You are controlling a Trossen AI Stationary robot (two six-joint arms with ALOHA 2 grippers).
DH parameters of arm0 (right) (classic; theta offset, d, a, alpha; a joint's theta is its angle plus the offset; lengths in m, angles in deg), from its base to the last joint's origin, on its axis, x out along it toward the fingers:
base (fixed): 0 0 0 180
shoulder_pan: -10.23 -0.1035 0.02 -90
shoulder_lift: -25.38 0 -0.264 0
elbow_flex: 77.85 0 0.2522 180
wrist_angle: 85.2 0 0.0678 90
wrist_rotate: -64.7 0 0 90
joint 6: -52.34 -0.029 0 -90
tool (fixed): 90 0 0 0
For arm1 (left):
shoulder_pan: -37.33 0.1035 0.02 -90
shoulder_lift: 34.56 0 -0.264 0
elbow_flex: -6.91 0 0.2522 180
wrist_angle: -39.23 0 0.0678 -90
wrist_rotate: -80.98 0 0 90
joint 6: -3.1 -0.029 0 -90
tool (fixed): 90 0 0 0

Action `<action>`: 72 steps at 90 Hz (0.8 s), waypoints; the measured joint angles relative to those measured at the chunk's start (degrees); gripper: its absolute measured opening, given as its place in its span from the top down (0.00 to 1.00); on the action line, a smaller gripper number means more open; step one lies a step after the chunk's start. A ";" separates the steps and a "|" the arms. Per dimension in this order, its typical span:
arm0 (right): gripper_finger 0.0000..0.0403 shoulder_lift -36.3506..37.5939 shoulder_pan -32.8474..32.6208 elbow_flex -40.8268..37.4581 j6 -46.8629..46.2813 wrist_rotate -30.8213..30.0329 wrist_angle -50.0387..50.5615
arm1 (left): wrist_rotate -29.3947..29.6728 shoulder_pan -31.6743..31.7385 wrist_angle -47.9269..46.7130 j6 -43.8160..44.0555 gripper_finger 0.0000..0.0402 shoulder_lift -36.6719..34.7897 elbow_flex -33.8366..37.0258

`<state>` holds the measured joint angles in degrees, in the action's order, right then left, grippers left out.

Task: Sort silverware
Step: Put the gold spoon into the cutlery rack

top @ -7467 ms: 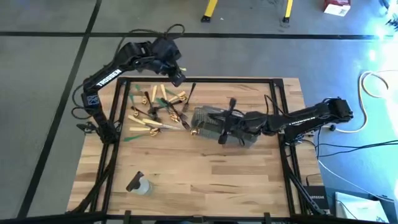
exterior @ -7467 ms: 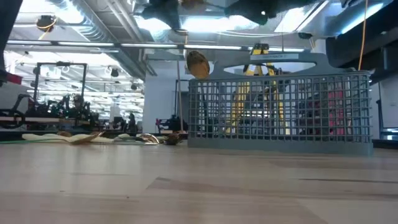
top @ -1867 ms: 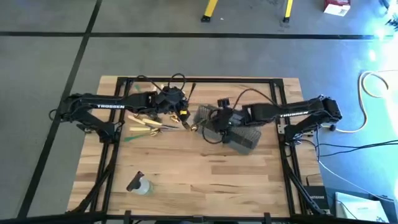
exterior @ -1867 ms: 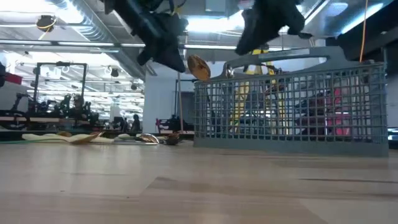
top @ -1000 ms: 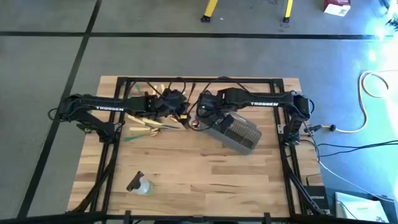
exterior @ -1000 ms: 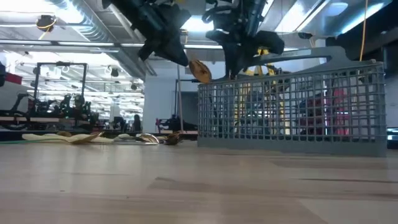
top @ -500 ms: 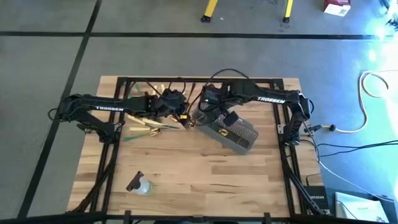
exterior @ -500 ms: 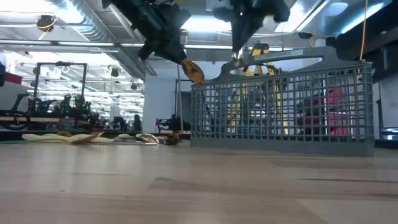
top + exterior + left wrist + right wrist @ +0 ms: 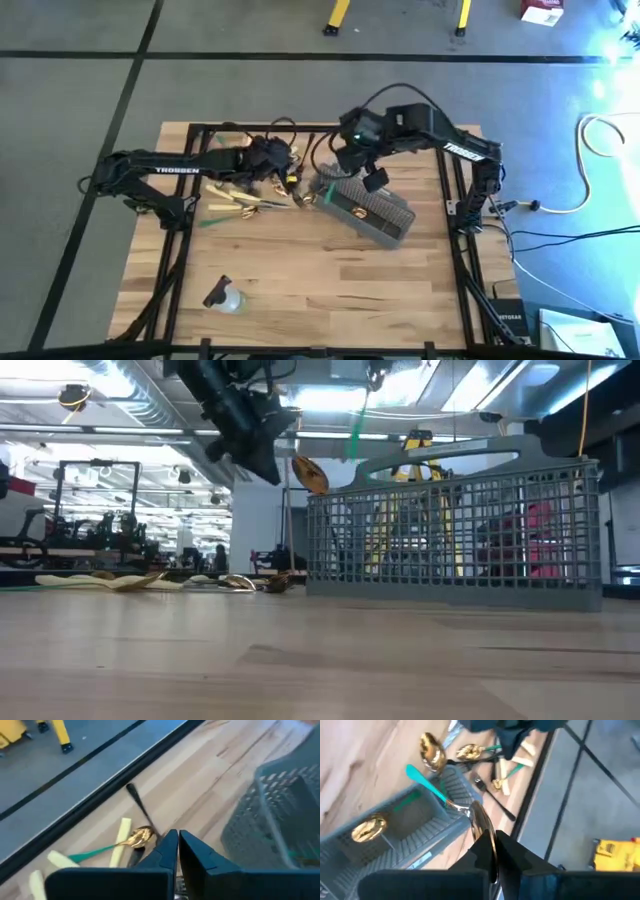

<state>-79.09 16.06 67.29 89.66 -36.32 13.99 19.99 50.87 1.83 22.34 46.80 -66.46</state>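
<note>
Left of the basket [image 9: 368,208], loose silverware [image 9: 240,195] litters the surface [image 9: 300,280]; the left tool [image 9: 291,177] hovers there, fingers together, empty. Above the basket, the right tool [image 9: 352,160] pinches a green-handled spoon [image 9: 451,800]. Best release: centre it over a compartment, handle down.

L arm: stretched across table's far-left, wrist low, left gripper [image 9: 285,172] fingers [image 9: 170,851] pressed together, nothing btwn | R arm: elbow high, reaching in toward centre, right gripper [image 9: 352,160] clamped on sth, raised
</note>
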 joint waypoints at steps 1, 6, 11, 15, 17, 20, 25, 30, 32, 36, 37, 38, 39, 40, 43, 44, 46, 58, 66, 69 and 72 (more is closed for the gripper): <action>1.00 0.00 -0.11 0.14 -0.28 -0.46 0.06 | -0.01 0.33 -0.29 0.07 1.00 0.07 0.00; 1.00 -0.02 -0.32 0.81 -1.50 -3.07 0.10 | -0.11 1.71 -0.65 0.81 1.00 0.22 0.66; 1.00 -0.02 -0.73 1.00 -2.95 -5.23 -0.40 | -0.64 3.01 -0.52 1.93 1.00 0.21 1.57; 1.00 -0.02 -0.97 0.83 -4.22 -6.47 -1.23 | -2.13 3.98 -0.14 2.82 1.00 0.17 2.32; 1.00 -0.02 -0.97 0.55 -4.70 -6.99 -1.89 | -2.86 4.46 0.01 3.10 1.00 0.17 2.78; 1.00 -0.25 -0.97 0.12 -5.43 -7.69 -2.75 | -3.68 4.97 0.12 3.17 1.00 0.17 3.53; 1.00 -0.65 -0.97 -0.88 -6.85 -8.98 -3.34 | -4.37 5.38 0.94 3.55 1.00 0.18 4.76; 1.00 -1.47 -0.94 -2.18 -8.39 -10.32 -3.28 | -4.49 5.24 2.92 3.98 1.00 0.22 5.88; 1.00 -1.71 -0.94 -2.72 -8.92 -10.92 -3.23 | -4.53 5.11 3.66 4.04 1.00 0.30 6.16; 1.00 -2.30 -0.94 -3.94 -10.21 -12.56 -3.11 | -4.91 4.77 5.28 4.09 1.00 0.50 6.73; 1.00 -2.40 -0.94 -4.24 -10.46 -13.03 -3.07 | -5.03 4.68 5.61 4.09 1.00 0.53 6.88; 1.00 -2.46 -0.94 -4.54 -10.79 -13.55 -3.03 | -5.13 4.59 5.98 4.09 1.00 0.60 7.03; 1.00 -2.52 -0.94 -4.84 -11.15 -14.09 -2.99 | -5.20 4.52 6.38 4.11 1.00 0.70 7.17; 1.00 -2.56 -0.94 -5.19 -11.49 -14.67 -2.99 | -5.28 4.47 6.91 4.13 1.00 0.81 7.34; 1.00 -2.61 -0.94 -6.27 -12.18 -16.29 -3.42 | -5.58 4.29 8.54 4.16 1.00 1.33 7.72; 1.00 -2.62 -0.94 -6.70 -12.42 -16.74 -3.76 | -5.75 4.27 9.06 4.15 1.00 1.52 7.82; 1.00 -2.61 -0.94 -7.62 -12.82 -17.50 -4.66 | -6.02 4.19 10.08 4.16 1.00 1.82 7.97; 1.00 -2.67 -0.95 -11.92 -15.88 -18.25 -8.87 | -7.62 4.34 13.94 4.42 1.00 4.46 8.55; 1.00 -2.67 -1.36 -14.47 -17.38 -18.17 -11.44 | -9.27 4.13 17.60 4.63 1.00 6.09 8.55; 1.00 -2.68 -1.38 -15.28 -17.60 -18.26 -11.43 | -10.48 4.04 18.96 4.75 1.00 6.66 8.55; 1.00 -2.81 -1.38 -16.04 -17.97 -18.46 -11.46 | -11.50 4.00 20.43 4.90 1.00 7.27 8.55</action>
<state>-81.90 14.68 51.26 71.69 -54.77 2.53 8.49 54.87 22.25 27.24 54.07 -57.92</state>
